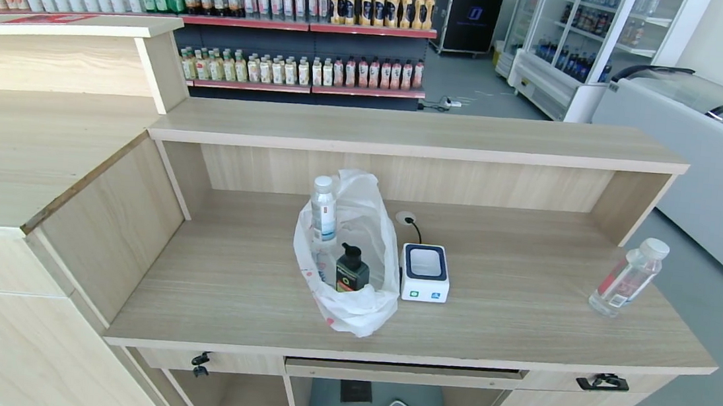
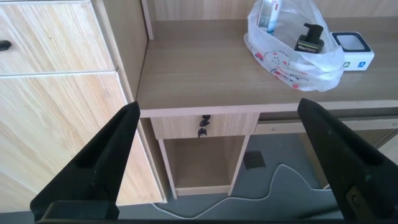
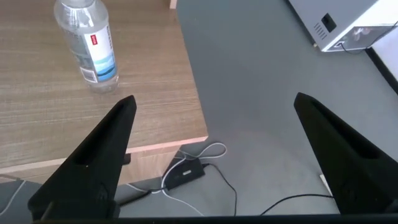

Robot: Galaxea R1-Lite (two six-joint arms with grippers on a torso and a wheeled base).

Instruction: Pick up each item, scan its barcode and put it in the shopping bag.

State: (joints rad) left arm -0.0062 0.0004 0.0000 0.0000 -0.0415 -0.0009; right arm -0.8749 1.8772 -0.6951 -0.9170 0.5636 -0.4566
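Just left of centre in the head view, the shopping bag (image 1: 351, 308) is seen standing open on the counter (image 1: 523, 311). Two items are already lodged in it: a clear bottle (image 1: 323, 209) and a black pump bottle (image 1: 351, 270). The scanner (image 1: 424, 272) is set just beside the bag, to its right. At the frame's right, one water bottle (image 1: 626, 278) is left on the counter, judged not yet scanned or bagged.

The left gripper (image 2: 219, 104) is held high before the counter's front edge, jaws spread wide and empty. The right gripper (image 3: 214, 98) is held off the counter's corner near the water bottle, equally wide and empty.
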